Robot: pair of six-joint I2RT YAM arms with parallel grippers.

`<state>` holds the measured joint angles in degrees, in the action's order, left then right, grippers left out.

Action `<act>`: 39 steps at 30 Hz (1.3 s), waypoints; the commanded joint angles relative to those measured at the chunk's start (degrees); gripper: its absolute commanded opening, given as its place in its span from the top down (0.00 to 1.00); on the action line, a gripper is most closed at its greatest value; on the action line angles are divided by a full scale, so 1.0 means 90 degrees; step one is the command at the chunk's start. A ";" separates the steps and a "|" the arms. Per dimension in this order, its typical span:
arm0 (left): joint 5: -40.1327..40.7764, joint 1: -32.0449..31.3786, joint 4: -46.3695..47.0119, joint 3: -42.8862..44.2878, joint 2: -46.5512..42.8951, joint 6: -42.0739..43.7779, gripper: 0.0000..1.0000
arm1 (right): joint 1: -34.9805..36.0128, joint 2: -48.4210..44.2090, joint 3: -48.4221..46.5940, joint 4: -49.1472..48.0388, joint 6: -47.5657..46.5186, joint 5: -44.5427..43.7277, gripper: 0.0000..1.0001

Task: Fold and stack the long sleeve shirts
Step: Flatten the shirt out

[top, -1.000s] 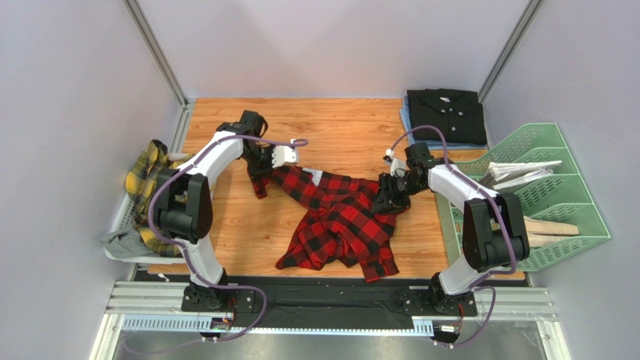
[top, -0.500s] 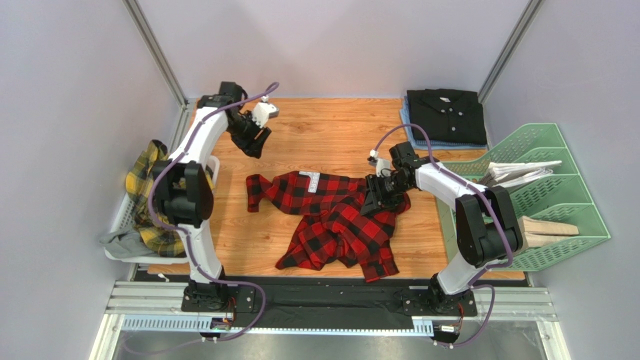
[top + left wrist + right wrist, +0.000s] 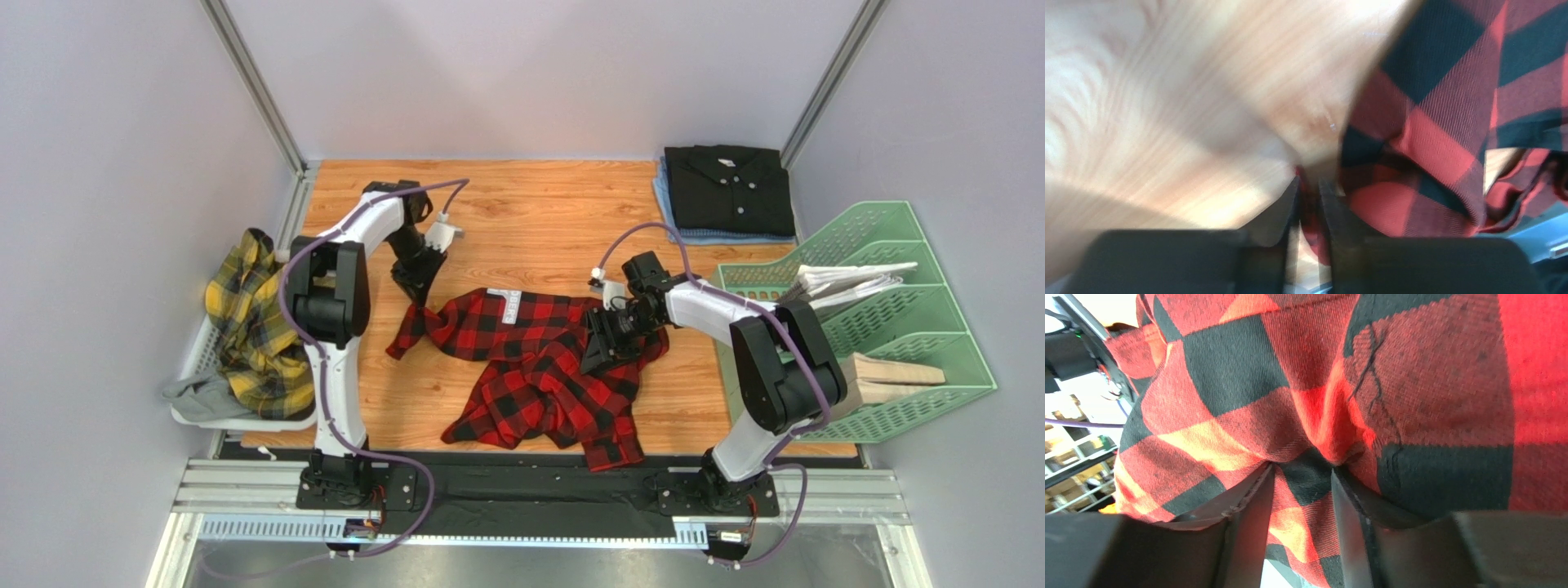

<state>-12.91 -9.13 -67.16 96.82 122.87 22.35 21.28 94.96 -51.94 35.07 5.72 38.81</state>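
My left gripper let go, then pinched the red check shirt by its sleeve again. My right gripper is part open over it. The shirt lies crumpled mid-desk, ready for spreading.

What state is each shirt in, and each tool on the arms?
red check shirt, unfolded, rumpled on the table
black shirt, folded, far right corner
yellow plaid shirt, crumpled heap at the left
left tool, shut on the red check shirt
right tool, part open over the red check shirt
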 commanded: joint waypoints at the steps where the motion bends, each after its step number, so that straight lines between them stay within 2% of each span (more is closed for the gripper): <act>1: -0.0606 -0.0011 -0.0184 0.1541 0.0652 -0.0227 1.00 | 0.0087 0.0298 -0.0058 -0.0702 0.0467 0.0385 0.52; 3: -0.0811 -0.0021 -0.0467 0.2334 0.0946 -0.0101 1.00 | 0.0106 0.0503 -0.0194 -0.0868 0.0799 0.0619 0.50; 4: -0.0802 -0.0041 -0.0565 0.3247 0.1267 -0.0110 1.00 | 0.0107 0.0552 -0.0253 -0.0947 0.0907 0.0716 0.49; 7: -0.1085 -0.0070 -0.0917 0.4880 0.1601 -0.0139 1.00 | 0.0107 0.0485 -0.0536 -0.1405 0.1405 0.1010 0.47; 9: -0.1115 -0.0158 -0.0820 0.5296 0.1515 -0.0217 1.00 | 0.0029 0.0290 -0.0770 -0.1426 0.1455 0.1049 0.46; 11: -0.0969 -0.0197 -0.0751 0.5210 0.1125 -0.0295 1.00 | -0.0137 0.0163 -0.1258 -0.1193 0.1232 0.0866 0.45; 12: -0.0920 -0.0178 -0.0809 0.5045 0.0978 -0.0315 0.94 | -0.0167 0.0162 -0.1482 -0.0969 0.0698 0.0719 0.44; 13: -0.0871 -0.0148 -0.0868 0.4347 0.0551 -0.0315 0.83 | -0.0167 0.0201 -0.2035 -0.0464 0.0413 0.0563 0.44; 14: -0.0813 -0.0052 -0.0791 0.3828 0.0296 -0.0412 0.52 | -0.0148 0.0278 -0.2283 -0.0237 0.0197 0.0300 0.45; 15: -0.0744 0.0017 -0.0616 0.3204 -0.0016 -0.0510 0.40 | -0.0118 0.0482 -0.2537 -0.0060 0.0021 0.0201 0.45; 16: -0.0599 0.0095 -0.0324 0.2038 -0.0619 -0.0636 0.34 | -0.0099 0.0600 -0.2723 0.0193 -0.0164 0.0152 0.45; 17: -0.0481 0.0202 -0.0167 0.1475 -0.0905 -0.0657 0.29 | 0.0008 0.0747 -0.3092 0.0331 -0.0273 0.0006 0.46; 20: 0.0299 0.0242 0.0332 -0.0372 -0.1795 -0.0657 0.26 | 0.0242 0.1255 -0.3543 0.0673 -0.0595 -0.0365 0.50; 22: 0.0670 0.0242 0.0517 -0.1250 -0.2050 -0.0774 0.26 | 0.0282 0.1527 -0.3652 0.0839 -0.0712 -0.0503 0.51; 25: 0.1023 0.0242 0.0664 -0.1742 -0.1934 -0.0959 0.26 | 0.0311 0.1695 -0.3701 0.1044 -0.1005 -0.0766 0.53; 30: 0.0965 0.0165 0.0850 -0.1657 -0.1116 -0.1233 0.23 | 0.0302 0.1520 -0.3097 0.1162 -0.1240 -0.0836 0.54; 33: 0.0898 0.0125 0.0909 -0.0713 -0.0472 -0.1389 0.37 | 0.0302 0.1315 -0.2297 0.0919 -0.1143 -0.0680 0.54; 34: 0.0771 0.0096 0.0803 -0.0418 -0.0295 -0.1467 0.48 | 0.0302 0.1295 -0.1918 0.0792 -0.1104 -0.0563 0.54; 36: 0.0770 0.0047 0.0704 0.0448 0.0231 -0.1526 0.56 | 0.0312 0.1295 -0.1623 0.0645 -0.0939 -0.0445 0.54; 37: 0.0741 0.0008 0.0607 0.0773 0.0418 -0.1507 0.67 | 0.0321 0.1314 -0.1437 0.0538 -0.0870 -0.0271 0.54; 38: 0.0741 0.0008 0.0500 0.1134 0.0633 -0.1478 0.74 | 0.0321 0.1353 -0.1358 0.0479 -0.0753 -0.0143 0.54; 39: 0.0721 0.0008 0.0373 0.1930 0.1089 -0.1468 0.84 | 0.0321 0.1392 -0.1290 0.0314 -0.0675 0.0013 0.53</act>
<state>-5.48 -8.21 -63.18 99.24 125.60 10.41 23.99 108.38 -66.92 42.17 -2.11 35.53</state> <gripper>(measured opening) 0.310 0.458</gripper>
